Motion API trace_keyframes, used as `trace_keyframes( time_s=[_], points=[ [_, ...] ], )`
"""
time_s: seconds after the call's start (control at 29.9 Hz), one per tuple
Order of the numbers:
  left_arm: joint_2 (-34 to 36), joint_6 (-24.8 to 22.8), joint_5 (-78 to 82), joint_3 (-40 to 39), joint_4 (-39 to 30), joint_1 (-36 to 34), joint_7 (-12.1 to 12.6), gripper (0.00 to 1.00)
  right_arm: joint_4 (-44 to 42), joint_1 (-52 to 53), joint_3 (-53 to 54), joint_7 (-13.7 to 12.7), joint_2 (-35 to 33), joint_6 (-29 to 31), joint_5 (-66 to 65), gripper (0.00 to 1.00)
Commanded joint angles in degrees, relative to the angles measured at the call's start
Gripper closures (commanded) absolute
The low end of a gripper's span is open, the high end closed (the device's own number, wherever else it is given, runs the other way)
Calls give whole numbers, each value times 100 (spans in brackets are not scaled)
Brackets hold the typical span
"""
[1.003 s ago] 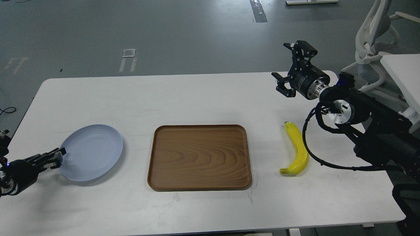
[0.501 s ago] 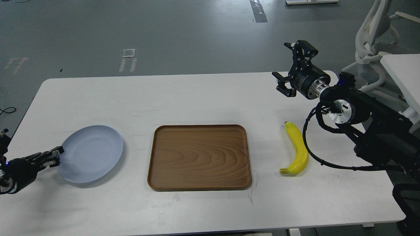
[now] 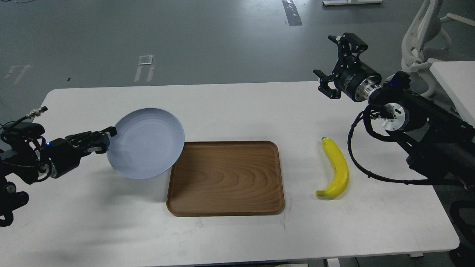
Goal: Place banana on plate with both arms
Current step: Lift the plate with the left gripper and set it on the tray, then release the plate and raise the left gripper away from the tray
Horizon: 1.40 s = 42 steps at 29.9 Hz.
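The pale blue-grey plate (image 3: 146, 142) is held up off the white table (image 3: 237, 230), tilted toward me, its right rim over the left edge of the brown wooden tray. My left gripper (image 3: 107, 139) is shut on the plate's left rim. The yellow banana (image 3: 336, 168) lies on the table to the right of the tray, stem end toward me. My right gripper (image 3: 336, 59) is open and empty, raised above the table's far right edge, well beyond the banana.
The brown wooden tray (image 3: 226, 178) lies at the table's middle. A white chair (image 3: 419, 44) and another white tabletop (image 3: 454, 85) stand at the right. My right arm's cable (image 3: 356, 163) loops down beside the banana.
My left gripper has lifted the plate off the table and carried it right and up toward the tray. My right gripper has moved slightly up and to the right.
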Motion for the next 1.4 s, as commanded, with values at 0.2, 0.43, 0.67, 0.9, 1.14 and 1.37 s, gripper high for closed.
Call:
trace_keyframes(
  time_s=[0.2, 0.43, 0.67, 0.9, 1.14, 1.37],
  points=[
    [-1448, -706, 555, 124, 453, -347, 0, 100, 42, 68, 3, -6, -181, 9, 24, 1],
    [-2300, -821, 643, 642, 1376, -409, 0, 100, 42, 68, 12, -6, -207, 62, 24, 1],
    [-2441, -821, 635, 704, 1508, -409, 0, 100, 42, 60, 12, -6, -207, 62, 24, 1],
    [-2476, -821, 626, 695, 1578, -426, 0, 100, 42, 51, 3, -6, -207, 62, 24, 1],
    [-2714, -821, 634, 695, 1763, -514, 0, 100, 42, 42, 3, -6, -224, 62, 24, 1],
    [-2723, -830, 617, 678, 1754, -593, 0, 58, 59, 16, 12, -6, -356, 71, 24, 1]
  ],
)
